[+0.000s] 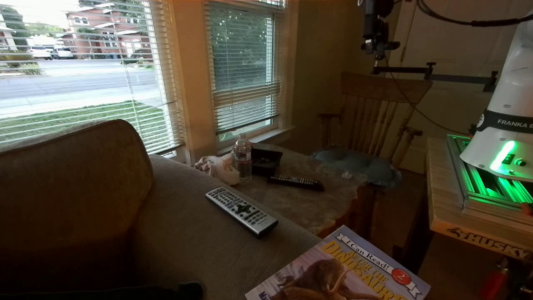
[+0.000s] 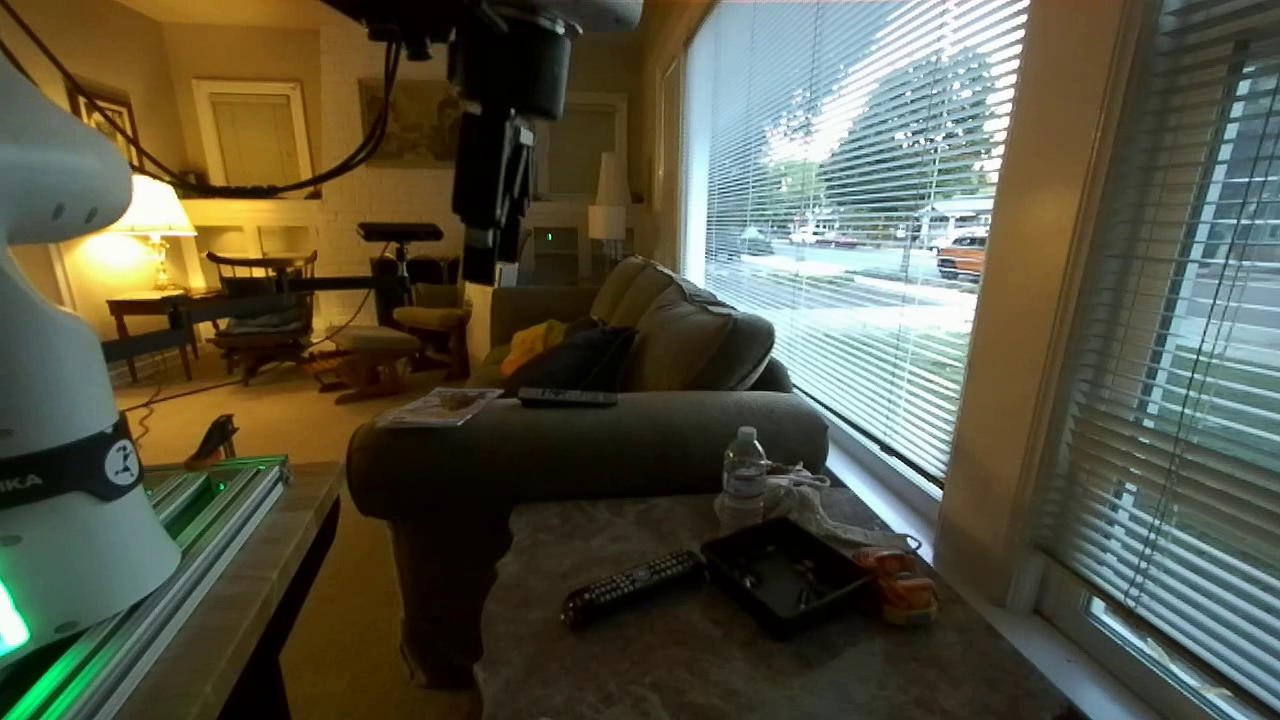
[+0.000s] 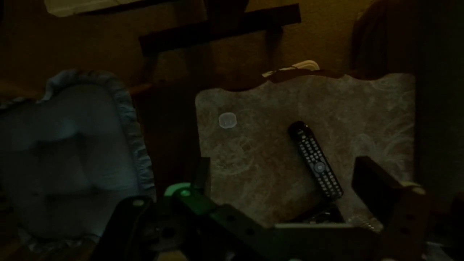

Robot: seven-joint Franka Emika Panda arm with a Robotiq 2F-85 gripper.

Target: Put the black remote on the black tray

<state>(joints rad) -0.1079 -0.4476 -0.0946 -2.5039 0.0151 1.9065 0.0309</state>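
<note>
Your black two-fingered hand [image 3: 284, 170]: spread, holding nothing. Slim black plastic remote [image 3: 316, 162] sits on the marbled tabletop [image 3: 270, 154], inboard of its wavy robot-side edge; likely light, stiff, slick: pinch mid-length across its sides.

"How does the pincer [image 3: 284, 174] stand?"

"High up in both exterior views, aimed downward. The wrist view shows its fingers [image 3: 375, 183] spread well apart."

"And the arm [image 2: 50, 370]?"

"White, with a green light [image 1: 503, 155] glowing at its base [image 1: 489, 135] and a black band [image 1: 508, 121] wrapped around it just above."

"What of the wrist [image 2: 605, 12]?"

"Partly hidden: the top edge cuts it off in an exterior view."
</note>
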